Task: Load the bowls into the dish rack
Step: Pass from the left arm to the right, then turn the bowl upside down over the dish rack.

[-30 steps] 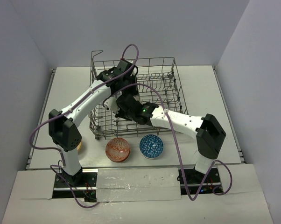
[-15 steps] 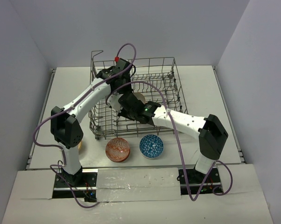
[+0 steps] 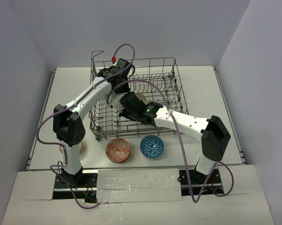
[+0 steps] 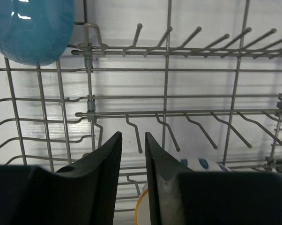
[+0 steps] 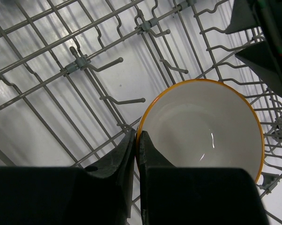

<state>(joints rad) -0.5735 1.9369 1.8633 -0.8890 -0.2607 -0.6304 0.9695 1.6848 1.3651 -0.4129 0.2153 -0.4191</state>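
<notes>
The grey wire dish rack [image 3: 155,60] stands at the back of the table. My right gripper [image 5: 137,133] is shut on the orange rim of a white bowl [image 5: 202,131], held tilted over the tines inside the rack [image 5: 75,58]. In the top view that bowl [image 3: 140,98] sits near the rack's middle. My left gripper [image 4: 132,135] hovers in the rack's back left, jaws slightly apart with nothing between them. A teal bowl [image 4: 33,28] rests against the wires beyond it. A red patterned bowl [image 3: 118,150] and a blue patterned bowl [image 3: 152,146] lie on the table in front of the rack.
A yellowish bowl [image 3: 71,149] peeks out behind the left arm's base. Both arms cross over the rack's left half, with purple cables looping above them. Grey walls close in on the table's left, back and right.
The left gripper has drawn back toward the rack's far left corner and its jaws have parted a little. The right gripper has held the white bowl almost still in the rack.
</notes>
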